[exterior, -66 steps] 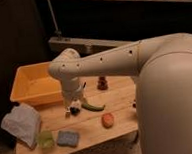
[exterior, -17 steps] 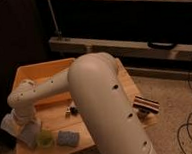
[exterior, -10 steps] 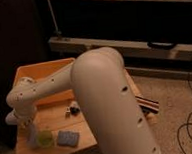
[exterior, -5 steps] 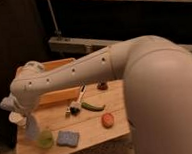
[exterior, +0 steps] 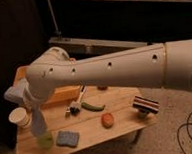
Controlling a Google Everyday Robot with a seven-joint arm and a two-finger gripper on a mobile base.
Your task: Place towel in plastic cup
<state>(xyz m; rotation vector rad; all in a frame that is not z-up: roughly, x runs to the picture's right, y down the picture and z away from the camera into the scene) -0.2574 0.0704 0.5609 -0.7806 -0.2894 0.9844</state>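
Note:
My gripper (exterior: 29, 107) is at the left end of the table, under the big white arm that spans the view. It is shut on the pale blue-grey towel (exterior: 38, 124), which hangs down in a narrow strip. The towel's lower end reaches the rim of the small green plastic cup (exterior: 45, 141), which stands upright near the table's front left edge. I cannot tell whether the towel's tip is inside the cup. The arm hides most of the gripper.
On the wooden table (exterior: 123, 127) are a blue sponge (exterior: 67, 138), an orange round thing (exterior: 108, 120), a green pepper (exterior: 93, 107), a white-handled brush (exterior: 76, 102), a yellow bin (exterior: 63, 95) and a striped object (exterior: 146, 105). A white cup-like thing (exterior: 18, 117) is left of the towel.
The towel has gone from lying on the table to hanging from my gripper. In the last half second it moved slightly right, over the green cup.

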